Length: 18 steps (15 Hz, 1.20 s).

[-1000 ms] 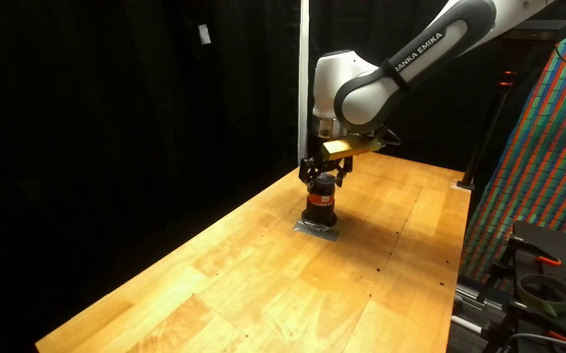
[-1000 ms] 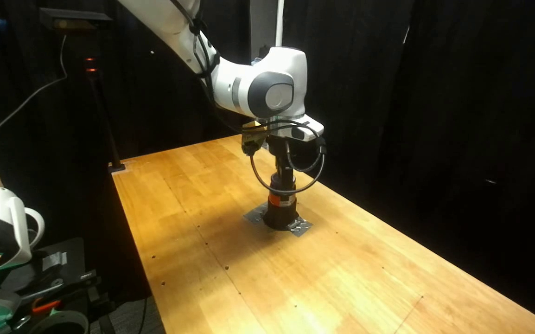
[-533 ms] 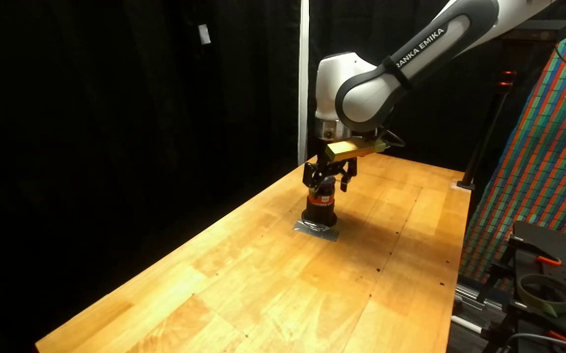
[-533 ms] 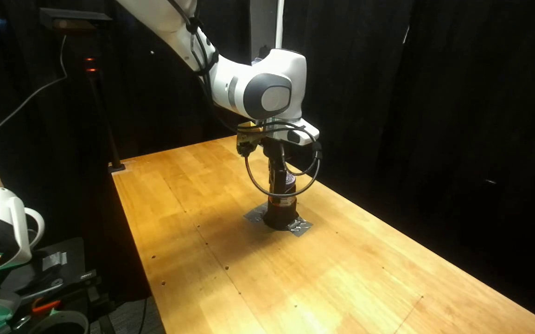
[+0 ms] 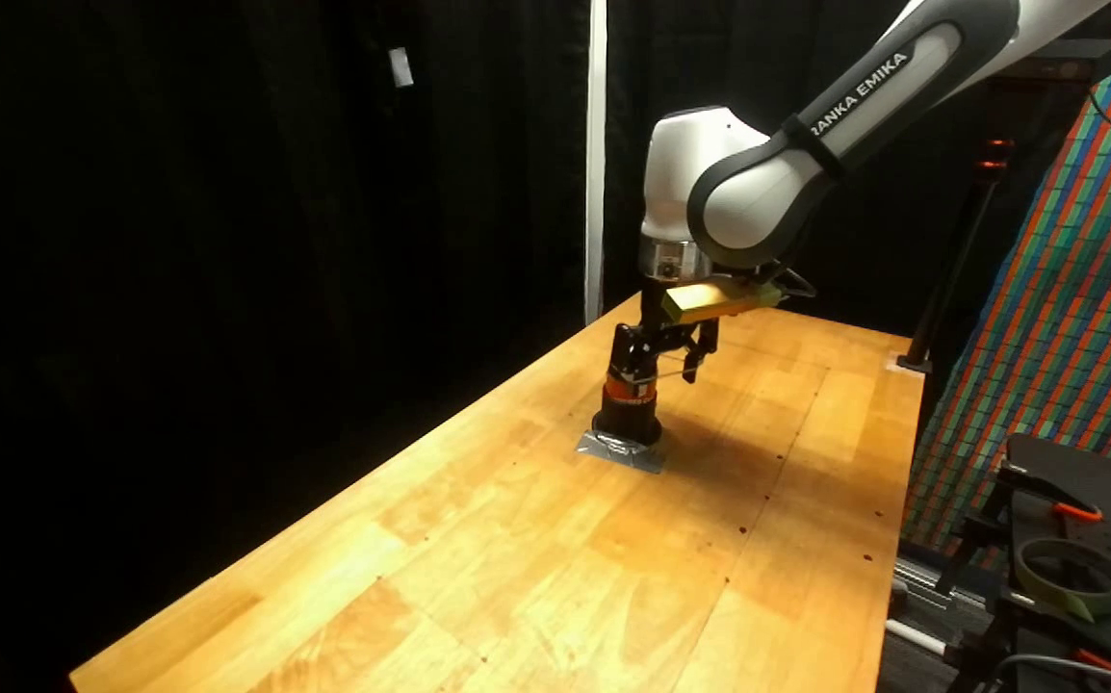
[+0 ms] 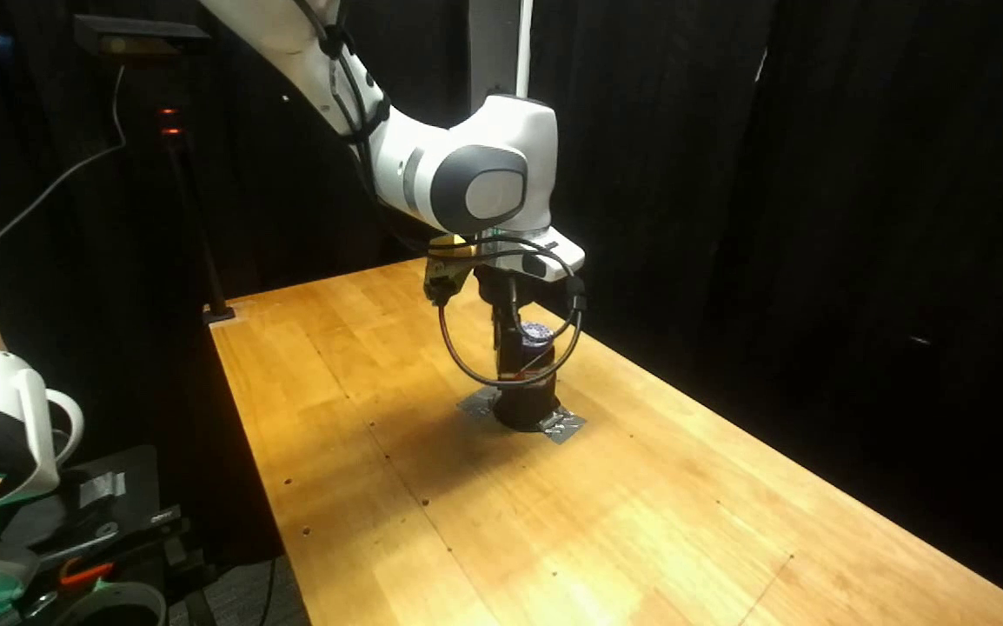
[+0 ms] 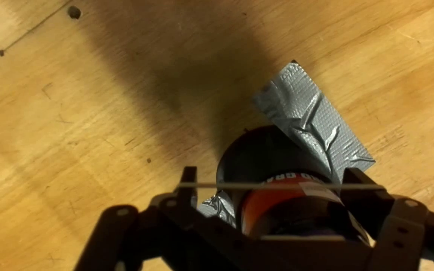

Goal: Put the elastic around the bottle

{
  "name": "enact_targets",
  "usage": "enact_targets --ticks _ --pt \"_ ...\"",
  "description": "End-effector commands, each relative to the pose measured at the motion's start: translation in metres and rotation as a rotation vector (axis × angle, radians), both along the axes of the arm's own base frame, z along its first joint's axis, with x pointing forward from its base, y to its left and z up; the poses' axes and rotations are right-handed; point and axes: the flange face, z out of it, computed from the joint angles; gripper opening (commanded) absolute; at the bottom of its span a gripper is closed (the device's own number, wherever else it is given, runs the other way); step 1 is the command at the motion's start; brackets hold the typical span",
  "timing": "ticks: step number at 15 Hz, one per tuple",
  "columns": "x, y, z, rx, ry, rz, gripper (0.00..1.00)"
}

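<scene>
The bottle (image 5: 631, 390) has a dark body, a red-orange label and a patterned cap (image 6: 537, 334). It stands upright on a wider black base (image 7: 262, 154) taped to the wooden table. My gripper (image 7: 273, 181) is open. A thin pale elastic (image 7: 209, 185) is stretched between its two fingertips and crosses in front of the bottle's label in the wrist view. One finger (image 7: 365, 194) is close beside the bottle; the other stands apart from it. In an exterior view my gripper (image 5: 658, 377) is down at the bottle's upper part. I cannot tell whether the elastic encircles the bottle.
Silver tape strips (image 7: 322, 124) hold the base on the table (image 5: 536, 558). A black pole (image 5: 950, 260) stands at the table's far corner. A side cart with a tape roll (image 5: 1071, 575) is beside the table. A cable loop (image 6: 449, 348) hangs from the wrist.
The arm and gripper have moved sideways and a little down along the bottle, rightward in one exterior view and leftward in the other. The cap now shows beside the fingers. The bottle has not moved.
</scene>
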Motion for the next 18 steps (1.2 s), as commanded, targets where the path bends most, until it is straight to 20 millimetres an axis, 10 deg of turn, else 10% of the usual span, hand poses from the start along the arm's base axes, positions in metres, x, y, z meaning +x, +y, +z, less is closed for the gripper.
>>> enact_targets --ticks 1,9,18 --pt "-0.029 0.001 0.008 0.013 -0.054 -0.01 0.68" --pt "-0.076 0.006 0.015 0.046 -0.256 0.02 0.08" --pt "-0.12 -0.005 0.018 0.095 -0.604 -0.024 0.1"
